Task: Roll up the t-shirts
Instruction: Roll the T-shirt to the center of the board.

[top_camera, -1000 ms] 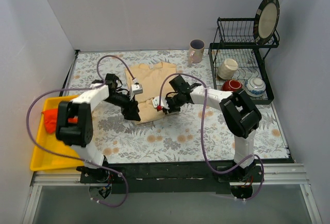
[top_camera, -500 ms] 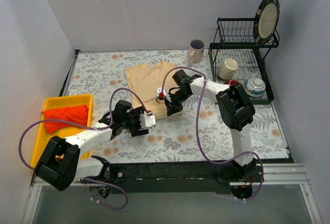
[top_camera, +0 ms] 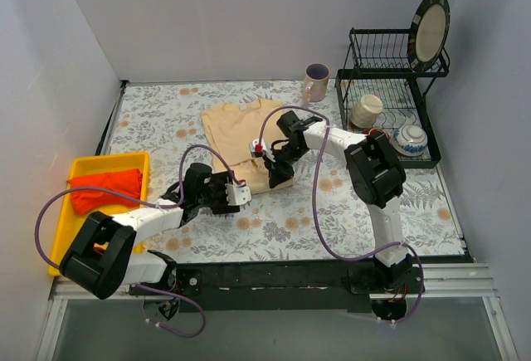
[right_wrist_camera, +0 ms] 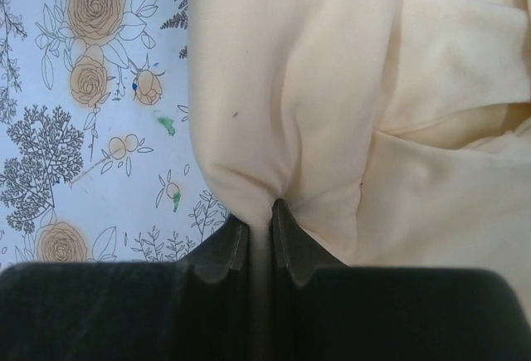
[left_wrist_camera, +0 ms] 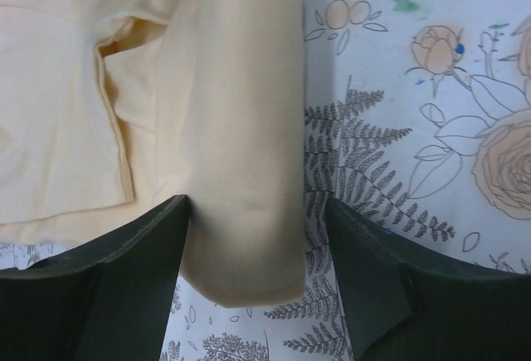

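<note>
The pale beige t-shirt [top_camera: 236,124] lies on the flowered table, its near part folded into a thick band. In the left wrist view that band [left_wrist_camera: 241,170] ends between my wide-open fingers, the left finger [left_wrist_camera: 124,278] against its side. My left gripper [top_camera: 246,192] is open and low at the shirt's near edge; its own view shows it astride the band's end [left_wrist_camera: 257,253]. My right gripper [top_camera: 276,175] is shut on a pinch of the shirt's cloth [right_wrist_camera: 274,129] at the folded edge; its own view shows it [right_wrist_camera: 260,220] with the jaws nearly touching.
A yellow tray [top_camera: 58,236] at the left holds a red cloth [top_camera: 104,188]. A mug [top_camera: 316,81] stands behind the shirt. A black dish rack [top_camera: 427,124] at the back right holds a plate, a cup and bowls.
The left arm has turned and come down a little at the shirt's near edge, gripper open. The right gripper stayed about where it was with the cloth. The shirt's near part looks about the same.
</note>
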Robot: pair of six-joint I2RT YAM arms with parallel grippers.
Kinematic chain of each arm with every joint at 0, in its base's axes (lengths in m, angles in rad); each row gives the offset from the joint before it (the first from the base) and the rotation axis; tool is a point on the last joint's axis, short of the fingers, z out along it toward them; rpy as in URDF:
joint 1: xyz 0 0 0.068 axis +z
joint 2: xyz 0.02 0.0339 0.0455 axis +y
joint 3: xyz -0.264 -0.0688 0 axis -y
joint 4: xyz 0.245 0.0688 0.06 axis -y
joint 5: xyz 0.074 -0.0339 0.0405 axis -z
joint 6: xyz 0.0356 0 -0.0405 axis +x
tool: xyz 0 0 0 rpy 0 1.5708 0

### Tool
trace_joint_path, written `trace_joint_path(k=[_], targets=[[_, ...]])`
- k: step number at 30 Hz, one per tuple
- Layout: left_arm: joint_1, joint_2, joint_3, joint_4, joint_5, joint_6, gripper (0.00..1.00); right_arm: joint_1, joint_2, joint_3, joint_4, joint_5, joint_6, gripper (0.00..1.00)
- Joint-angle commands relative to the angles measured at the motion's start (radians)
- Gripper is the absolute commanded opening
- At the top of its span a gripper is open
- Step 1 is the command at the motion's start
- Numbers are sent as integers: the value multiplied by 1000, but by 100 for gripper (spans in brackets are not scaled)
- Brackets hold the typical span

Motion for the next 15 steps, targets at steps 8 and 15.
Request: trace_joint_path(k=[8, 15], targets=[[-12, 108, 13, -17, 30, 20, 36, 0, 63, 23, -93, -7, 87, 13], [30, 129, 160, -272, 117, -87, 1, -20, -159, -142, 84, 152, 153, 98]])
